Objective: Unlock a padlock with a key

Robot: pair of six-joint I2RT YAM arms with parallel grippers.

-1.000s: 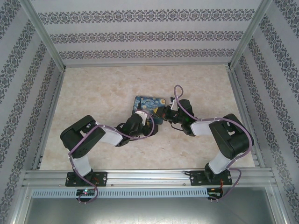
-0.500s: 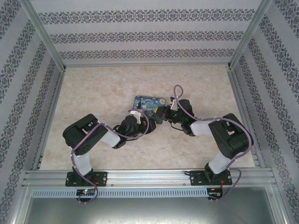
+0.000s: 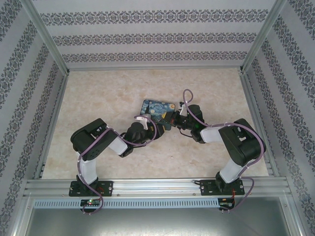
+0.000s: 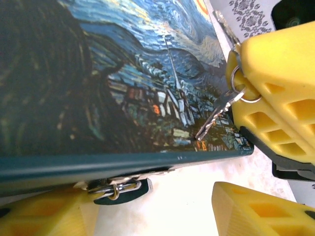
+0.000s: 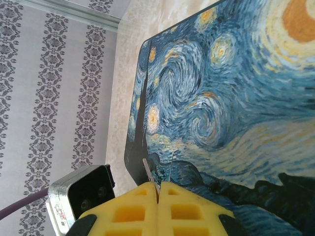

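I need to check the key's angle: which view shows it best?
Left wrist: the key hangs from its ring, blade clear against the painted box. Right wrist catches a sliver at the shut right tool. Top external: too small to tell.

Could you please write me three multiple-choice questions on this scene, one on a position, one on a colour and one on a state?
1. Where is the key?
A. Flat on the bare table
B. Over the lid of the painted box, near a corner
C. On the far wall

2. What colour are the fingers of the right gripper?
A. Red
B. Green
C. Yellow

3. How does the left gripper stand?
A. Open
B. Shut on the key
C. Shut on the painted box

Answers: B, as the key dangles from the right gripper in front of the painted lid; C, as both wrist views show yellow fingers; A, as its fingers stand well apart, clamping nothing.
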